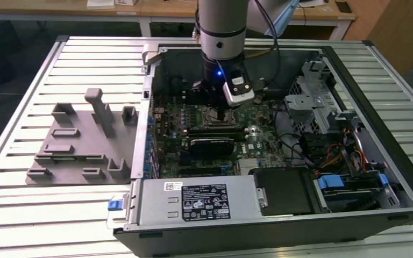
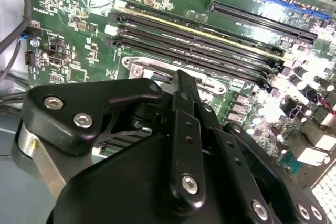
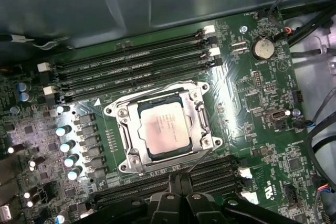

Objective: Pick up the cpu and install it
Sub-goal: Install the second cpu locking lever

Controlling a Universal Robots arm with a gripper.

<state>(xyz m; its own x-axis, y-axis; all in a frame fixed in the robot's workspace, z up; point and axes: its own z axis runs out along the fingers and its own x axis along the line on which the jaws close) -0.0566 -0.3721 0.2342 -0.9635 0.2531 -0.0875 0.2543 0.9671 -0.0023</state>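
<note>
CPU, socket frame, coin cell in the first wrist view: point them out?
cpu (image 3: 165,127), first wrist view, middle of its silver-grey metal top.
socket frame (image 3: 125,136), first wrist view, on one metal side bar.
coin cell (image 3: 262,49), first wrist view, centre of the round face.

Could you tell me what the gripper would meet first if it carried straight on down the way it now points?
Probably the cpu seated in its socket frame; depth is unclear.

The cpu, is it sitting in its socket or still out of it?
In. The cpu lies flat, silver top up, inside the metal socket frame on the motherboard. Whether the frame is latched cannot be told.
</note>
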